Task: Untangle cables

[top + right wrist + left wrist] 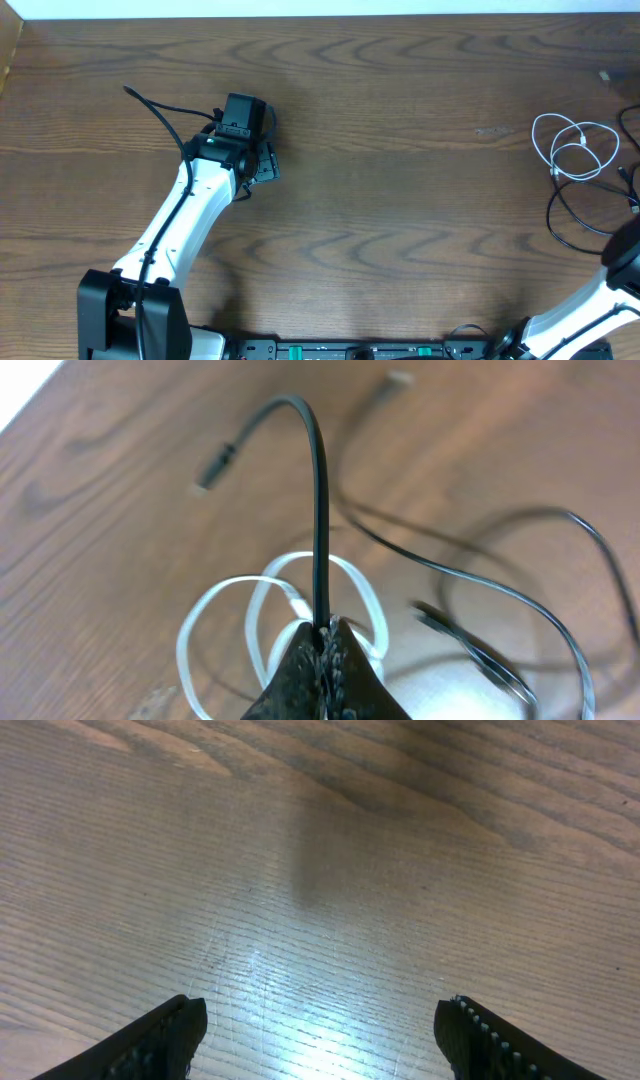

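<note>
- Left gripper [320, 1020]: fingers [165, 1038] are spread wide with nothing between them. It hangs over bare wood in the left half of the overhead view.
- Right gripper [327, 642]: fingers are pressed together and pinch the black cable. It sits at the far right edge of the overhead view, mostly out of frame.
- Black cable [318, 510]: it rises straight from the pinched fingertips and arcs to the upper left of the right wrist view. It ends in a small plug that hangs free there. Further strands curve across the right of that view, and slack lies in loops at the right edge of the overhead view.
- White cable [573, 146]: coiled in small overlapping loops on the table at the upper right of the overhead view. It lies just above the black loops and, in the wrist view, directly behind the closed fingers.
- Table [400, 200]: dark wood grain.
</note>
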Available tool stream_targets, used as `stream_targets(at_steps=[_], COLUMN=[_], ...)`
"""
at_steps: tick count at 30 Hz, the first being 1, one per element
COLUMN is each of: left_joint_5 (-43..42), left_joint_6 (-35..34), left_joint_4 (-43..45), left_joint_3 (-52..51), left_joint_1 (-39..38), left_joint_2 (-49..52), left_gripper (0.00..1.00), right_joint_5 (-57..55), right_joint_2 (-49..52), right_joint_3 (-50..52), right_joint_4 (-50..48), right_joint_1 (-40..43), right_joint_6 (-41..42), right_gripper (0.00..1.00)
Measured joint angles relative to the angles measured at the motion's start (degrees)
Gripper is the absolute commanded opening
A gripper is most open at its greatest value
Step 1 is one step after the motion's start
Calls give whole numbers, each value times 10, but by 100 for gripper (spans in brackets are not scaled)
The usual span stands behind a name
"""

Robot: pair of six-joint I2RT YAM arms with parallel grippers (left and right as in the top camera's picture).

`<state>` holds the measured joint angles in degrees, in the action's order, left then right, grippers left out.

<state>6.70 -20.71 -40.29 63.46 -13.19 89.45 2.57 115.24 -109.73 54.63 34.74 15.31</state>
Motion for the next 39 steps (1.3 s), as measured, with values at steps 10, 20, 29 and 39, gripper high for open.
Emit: stream_targets(at_steps=[10, 20, 29, 39], left_joint_5=[-2, -2, 21, 29], left_joint_6=[0, 0, 28, 49], left_joint_4=[0, 15, 84, 45], left_joint_3=[0, 0, 0, 50], left_joint_1=[0, 0, 0, 8], left_joint_2=[0, 0, 0, 0], left_gripper=[78, 78, 78, 90], right_joint_5=[58, 138, 128, 77], right_joint_2=[0, 0, 0, 0], right_joint_3=[0, 0, 0, 0], right_joint_4=[35, 34, 26, 23], right_joint_1=[93, 42, -111, -271], right_joint_6=[46, -33, -135, -196], right_gripper=[67, 70, 76, 99])
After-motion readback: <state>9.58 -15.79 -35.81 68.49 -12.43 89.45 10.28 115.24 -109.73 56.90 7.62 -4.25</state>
